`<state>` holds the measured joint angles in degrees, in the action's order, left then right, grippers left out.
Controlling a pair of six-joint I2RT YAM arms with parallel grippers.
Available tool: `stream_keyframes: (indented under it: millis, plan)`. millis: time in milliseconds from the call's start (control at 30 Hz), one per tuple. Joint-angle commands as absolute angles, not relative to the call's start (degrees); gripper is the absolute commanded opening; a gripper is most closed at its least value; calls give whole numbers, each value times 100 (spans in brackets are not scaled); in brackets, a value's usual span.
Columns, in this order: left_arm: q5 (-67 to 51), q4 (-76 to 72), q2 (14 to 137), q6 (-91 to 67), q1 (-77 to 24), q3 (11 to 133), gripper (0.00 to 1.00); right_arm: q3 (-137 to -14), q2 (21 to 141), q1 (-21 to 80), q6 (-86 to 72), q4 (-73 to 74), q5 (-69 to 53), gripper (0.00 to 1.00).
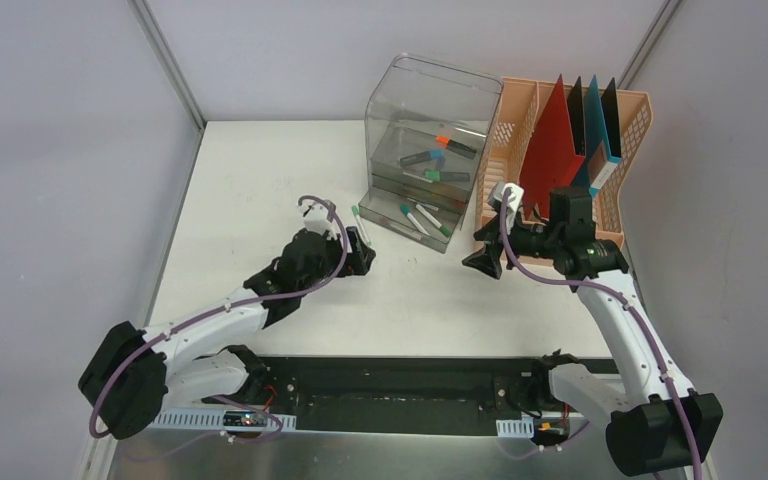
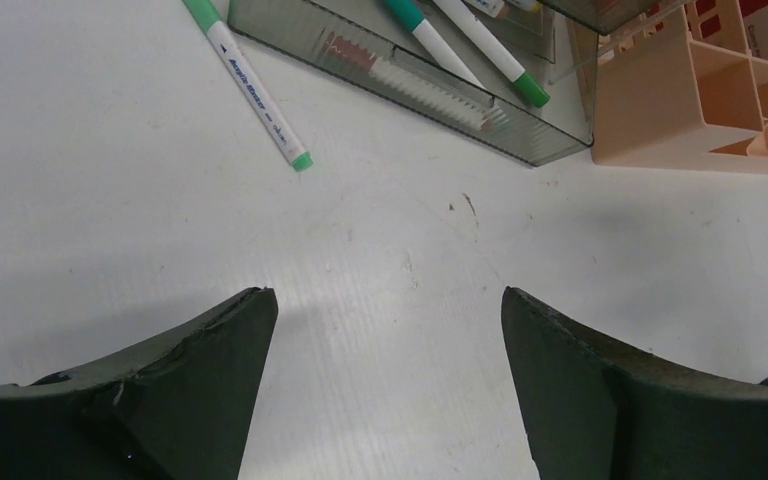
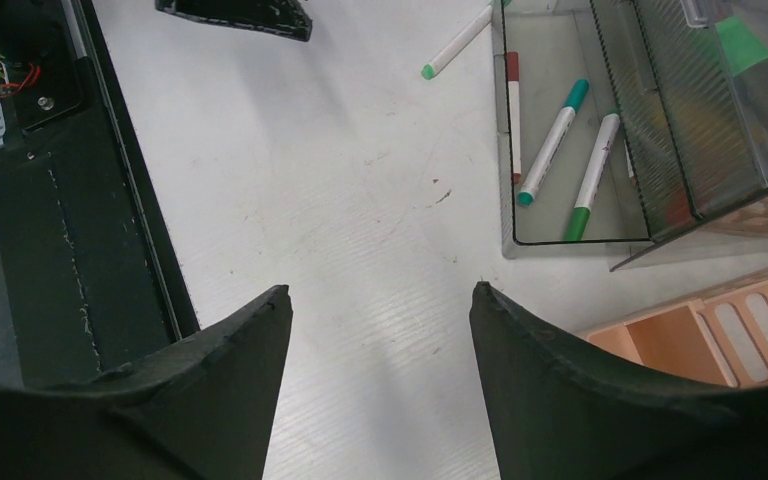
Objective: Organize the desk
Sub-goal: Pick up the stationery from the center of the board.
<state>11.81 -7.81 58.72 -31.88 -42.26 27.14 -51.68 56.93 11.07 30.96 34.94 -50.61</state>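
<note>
Two arms reach in from the black rail point(image 1: 400, 385) along the near edge of the desk point(image 1: 250, 180), the white tabletop that fills the middle of the overhead view. The left gripper point(image 2: 385, 300) hangs low over bare white surface left of centre, its jaws spread wide with nothing between them. The right gripper point(image 3: 380, 295) sits to the right at about the same depth, near the front corner of the file rack, jaws likewise apart and empty.

Just past the left gripper a white marker with a green cap point(image 2: 250, 90) lies flat on the desk, beside the pulled-out bottom drawer point(image 3: 508, 150) of a clear plastic drawer organiser point(image 1: 430, 110). Two white markers point(image 3: 552, 140) with green and teal ends lie side by side in that drawer. The closed drawers above it hold more pens, one orange-tipped; the others are too small to tell apart.

Right of the organiser, and touching or nearly touching it, stands a peach mesh file rack point(image 1: 515, 130) at the far right corner, with red, black and teal folders point(image 1: 552, 150) upright in its slots
</note>
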Motion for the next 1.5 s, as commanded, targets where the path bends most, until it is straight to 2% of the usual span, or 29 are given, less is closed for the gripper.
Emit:
stream_keyframes:
  millis: [0, 100, 300, 500, 733, 867, 1467]
  plan:
    - [503, -577, 6436, -3602, -3873, 3399, 82, -5177, 5594, 1059, 3377, 3546, -5322, 68]
    - [364, -287, 6945, -3659, -3736, 3782, 73, -5177, 5581, 1046, 3397, 3560, -5308, 68]
    - [485, 579, 7973, -3683, -3684, 4734, 64, -5177, 5572, 1019, 3419, 3568, -5318, 68]
    - [699, 1482, 8920, -3713, -3674, 5689, 48, -5177, 5539, 989, 3428, 3577, -5346, 68]
    - [944, 2562, 10113, -3612, -3671, 6881, 36, -5170, 5495, 958, 3435, 3586, -5373, 68]
    - [1181, 3009, 10471, -3540, -3665, 7329, 36, -5169, 5467, 936, 3437, 3588, -5402, 68]
    - [1714, 3129, 10977, -3407, -3543, 7804, 38, -5164, 5467, 914, 3423, 3588, -5496, 69]
